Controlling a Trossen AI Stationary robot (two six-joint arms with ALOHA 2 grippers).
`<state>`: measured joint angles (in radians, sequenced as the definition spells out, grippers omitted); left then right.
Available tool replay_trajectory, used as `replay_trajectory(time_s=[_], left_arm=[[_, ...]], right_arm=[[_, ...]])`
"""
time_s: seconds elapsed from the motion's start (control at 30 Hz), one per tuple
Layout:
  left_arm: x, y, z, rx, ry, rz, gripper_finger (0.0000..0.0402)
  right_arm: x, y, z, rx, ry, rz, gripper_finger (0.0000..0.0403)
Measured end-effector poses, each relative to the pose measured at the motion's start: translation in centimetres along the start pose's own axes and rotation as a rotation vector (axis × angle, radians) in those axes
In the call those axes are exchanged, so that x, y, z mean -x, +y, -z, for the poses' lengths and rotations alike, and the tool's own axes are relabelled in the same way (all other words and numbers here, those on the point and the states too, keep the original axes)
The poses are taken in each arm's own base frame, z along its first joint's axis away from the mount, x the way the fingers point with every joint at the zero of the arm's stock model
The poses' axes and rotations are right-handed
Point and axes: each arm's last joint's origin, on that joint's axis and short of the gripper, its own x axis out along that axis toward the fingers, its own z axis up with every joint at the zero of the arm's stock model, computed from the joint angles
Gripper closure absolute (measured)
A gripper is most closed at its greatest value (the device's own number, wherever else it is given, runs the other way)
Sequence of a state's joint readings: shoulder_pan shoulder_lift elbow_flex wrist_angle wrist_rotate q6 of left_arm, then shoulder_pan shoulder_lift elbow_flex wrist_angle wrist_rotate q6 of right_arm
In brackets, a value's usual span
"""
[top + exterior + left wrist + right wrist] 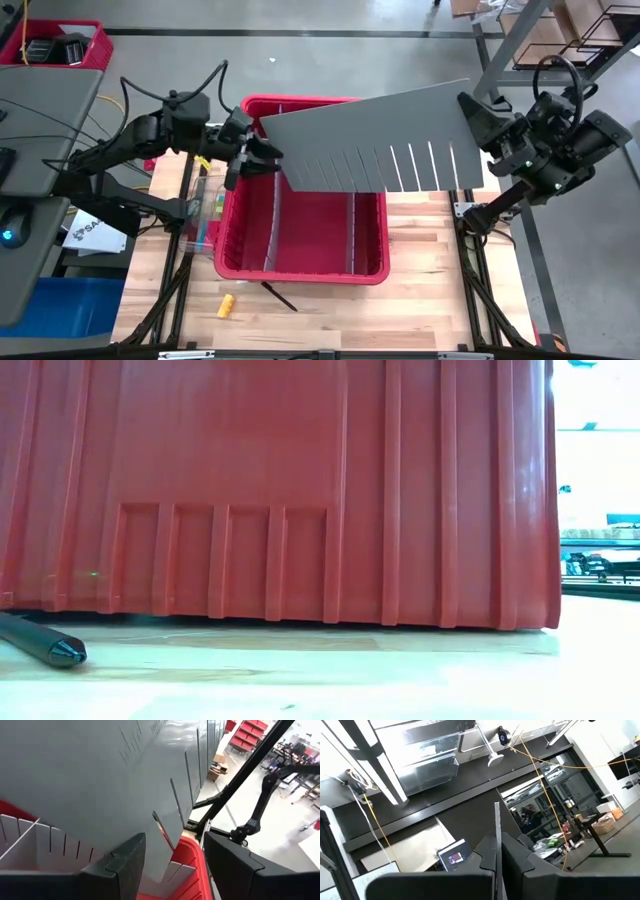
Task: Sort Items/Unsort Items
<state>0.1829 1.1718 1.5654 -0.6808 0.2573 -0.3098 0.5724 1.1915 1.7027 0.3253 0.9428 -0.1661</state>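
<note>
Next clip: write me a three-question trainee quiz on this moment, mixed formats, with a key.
1. True or false: the right tool is shut on the edge of the grey slotted divider.
2. Which lies on the table in front of the red bin? A) a green block B) a yellow block and a dark pen C) a blue cup
3. Fill in: the left tool is open at the divider's other end, above the ____.

Key: 1 true; 2 B; 3 red bin.
</note>
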Motion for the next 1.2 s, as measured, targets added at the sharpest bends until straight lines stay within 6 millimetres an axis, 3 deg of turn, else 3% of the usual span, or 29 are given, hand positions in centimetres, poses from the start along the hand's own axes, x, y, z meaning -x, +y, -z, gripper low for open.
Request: replay_trajectory(time_s=[0.1, 0.37, 0.73, 1.2], left_arm=[[-0.1, 0.2, 0.2, -0.007, 0.025, -0.010, 0.0201], [2.2, 1.0, 0.6, 0.006, 0.044, -0.117, 0.0201], [1.2, 0.8, -1.0, -0.012, -0.076, 0.011, 0.0201], [0.9, 1.4, -1.1, -0.030, -0.083, -0.012, 0.0201]], right_arm=[[0.0, 0.0, -0.2, 0.009, -0.005, 0.002, 0.0403], [0.3, 0.4, -2.5, 0.046, -0.019, 0.008, 0.0403], [-0.9, 2.1, -2.6, 0.161, 0.004, 0.028, 0.0403], [-1.5, 3.4, -2.4, 0.149, -0.016, -0.026, 0.0403]])
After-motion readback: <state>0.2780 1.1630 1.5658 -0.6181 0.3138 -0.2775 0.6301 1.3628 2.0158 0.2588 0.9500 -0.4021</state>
